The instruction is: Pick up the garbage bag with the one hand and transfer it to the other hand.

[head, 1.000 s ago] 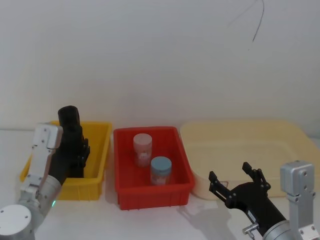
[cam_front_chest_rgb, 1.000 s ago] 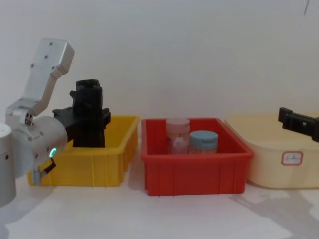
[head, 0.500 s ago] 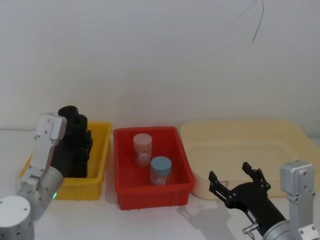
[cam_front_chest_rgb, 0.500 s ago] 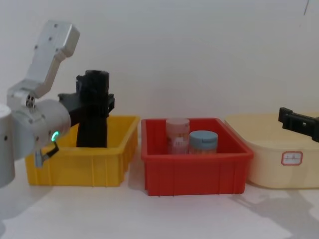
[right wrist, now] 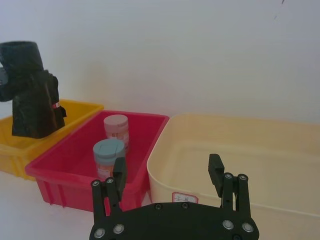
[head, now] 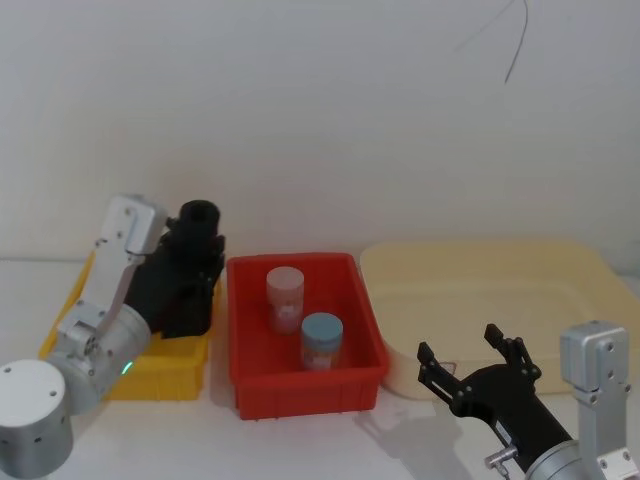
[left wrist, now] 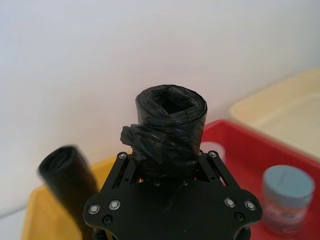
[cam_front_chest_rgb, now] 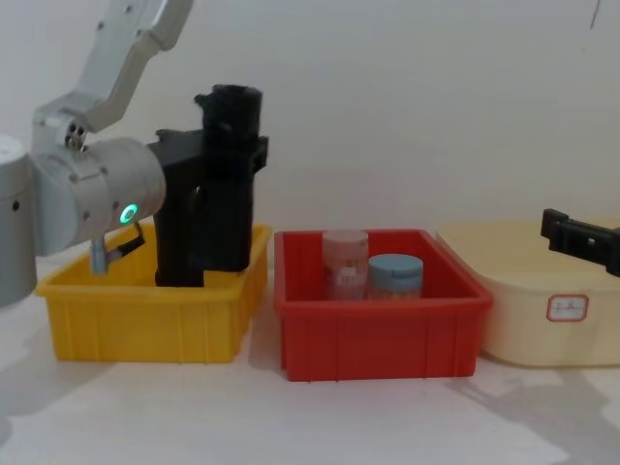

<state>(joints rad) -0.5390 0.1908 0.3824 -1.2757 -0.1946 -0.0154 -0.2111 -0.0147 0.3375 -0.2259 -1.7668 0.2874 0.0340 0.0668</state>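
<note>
Left pincer [left wrist: 167,156] holds garbage bag [left wrist: 170,116] over yellow bin [cam_front_chest_rgb: 145,320].
It is clamped round the bag, whose lower end is hidden behind it; a 2nd roll [left wrist: 64,172] stands blurred in the bin. The right pincer [right wrist: 167,167], fingers apart, sits before the cream tub [right wrist: 230,119].

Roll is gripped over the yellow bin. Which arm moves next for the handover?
Left. The left end effector is shut on the garbage bag over the yellow bin; the right end effector hangs open by the cream tub.
</note>
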